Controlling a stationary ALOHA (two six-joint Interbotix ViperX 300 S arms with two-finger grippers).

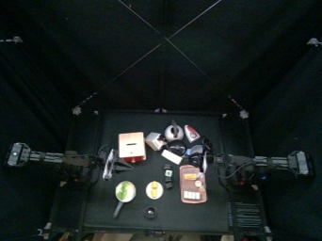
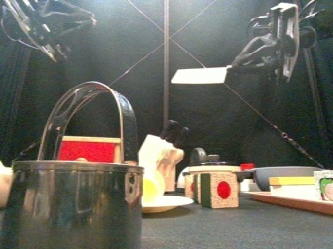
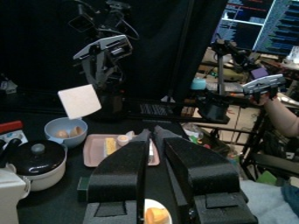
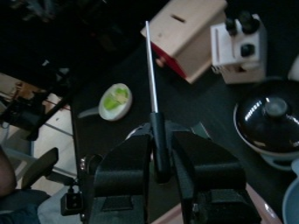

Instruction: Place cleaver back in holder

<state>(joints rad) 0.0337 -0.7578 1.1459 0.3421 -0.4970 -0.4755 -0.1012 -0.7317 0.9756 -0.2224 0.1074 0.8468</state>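
My right gripper (image 2: 255,60) hangs high above the table, shut on the cleaver's handle. The cleaver (image 2: 202,75) has a pale flat blade that sticks out sideways toward the middle. The right wrist view shows the cleaver (image 4: 152,79) edge-on, as a thin line running out from between the right gripper's (image 4: 156,131) jaws toward a tan wooden box. The holder (image 1: 131,144), a whitish block with black knife handles, stands just left of the table's middle. In the front view the holder (image 2: 89,149) shows just right of a pot. My left gripper (image 3: 152,147) is raised on the left, shut and holding nothing.
A black pot with a bail handle (image 2: 78,190) stands at the front edge. A pinkish tray (image 1: 191,184) lies front right, with a small plate and a small white pan front centre. A blue bowl (image 3: 65,131) and small boxes crowd the middle. A person (image 3: 281,101) sits beyond the curtains.
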